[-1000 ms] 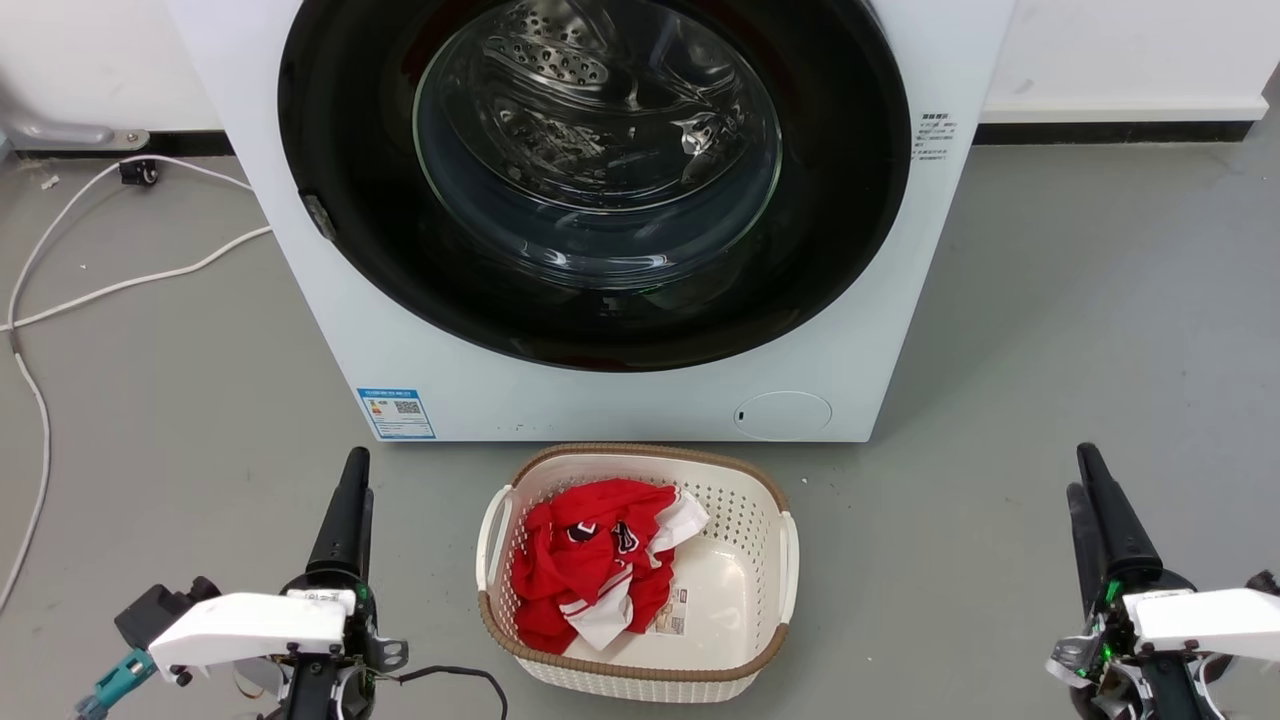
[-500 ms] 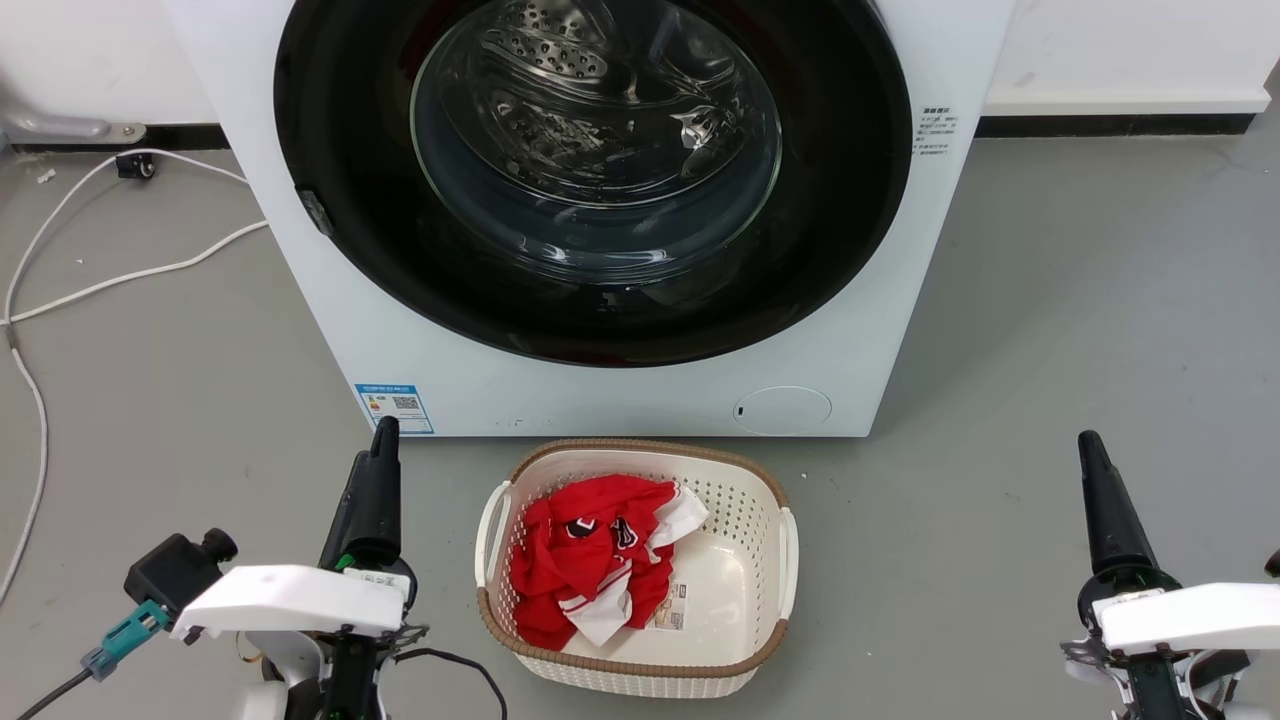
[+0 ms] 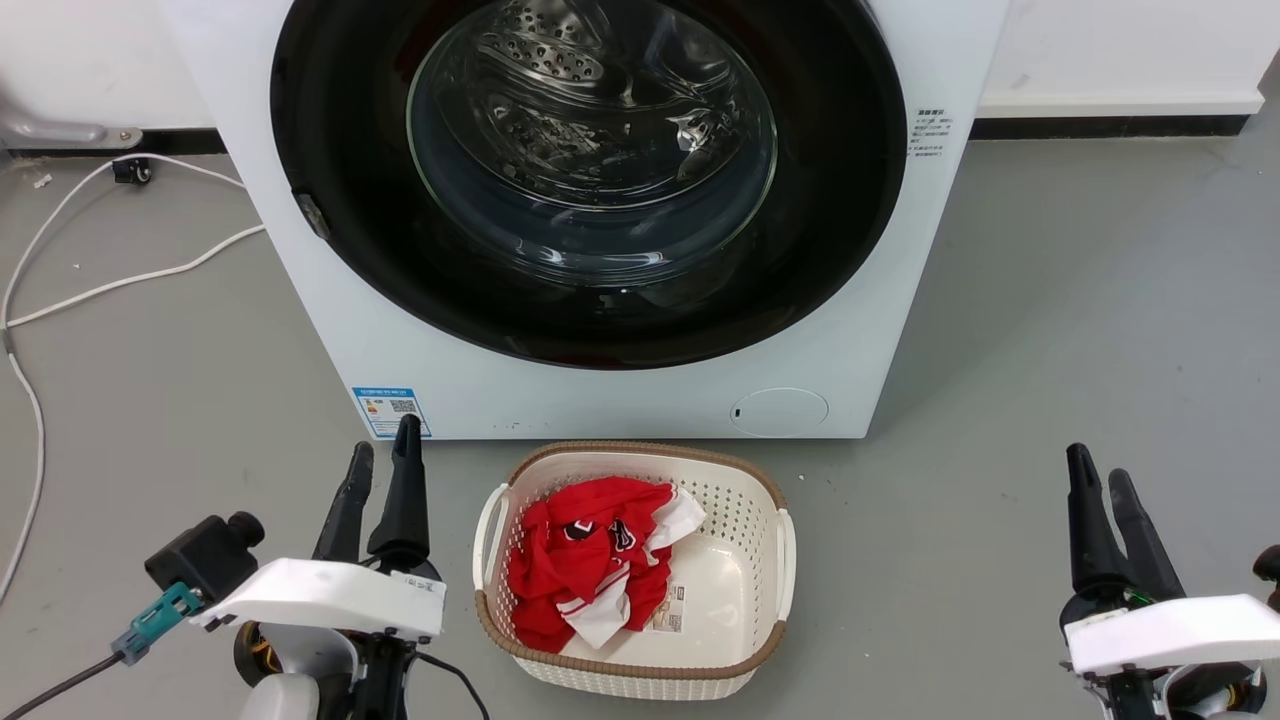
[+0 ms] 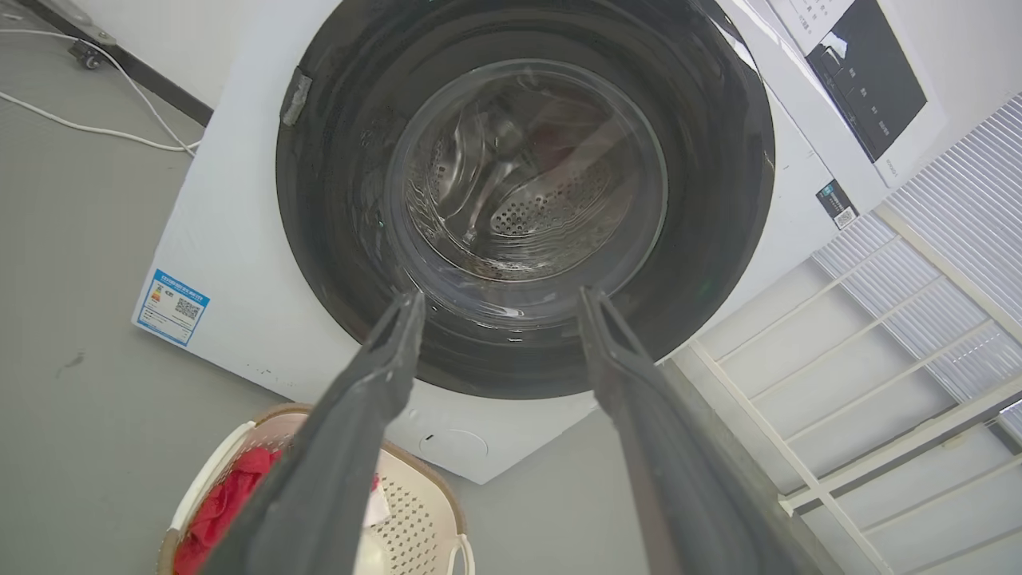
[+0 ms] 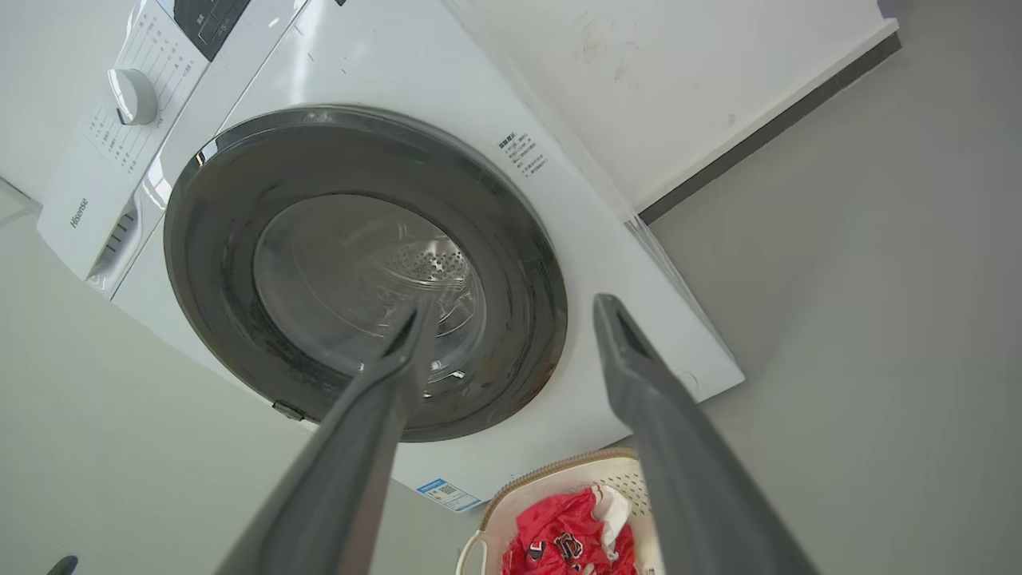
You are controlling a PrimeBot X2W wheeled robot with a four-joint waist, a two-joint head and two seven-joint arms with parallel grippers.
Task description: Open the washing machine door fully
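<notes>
**Big white boxy front-loading washing machine**: stands on the grey floor, placed as it was half a second ago. The head view cuts off its top. The right wrist view adds the control panel and a round white dial.

**Large round glossy black washing machine door with a clear bulging glass bowl**: shut flush against the machine front, unchanged. Its upper rim is cut off in the head view but whole in the right wrist view. A small grey tab sits at its left edge, too small to identify.

**Cream perforated plastic laundry basket with a brown woven rim**: on the floor just in front of the machine, between the two claws, unmoved. Dark fingers partly cover it in both wrist views.

**Crumpled red-and-white garment**: lies in the basket's left half.

**Left claw**: fingers now spread and empty, where earlier they read as one. The tips have come up near the blue rectangular label. In the left wrist view the door's lower glass shows between the fingers.

**Right claw**: turned since the earlier frame, empty, well apart from the machine.

**Round white cap**: low on the machine front.

**Thin white cable**: trails across the floor to the machine's left, its far end out of frame.
</notes>
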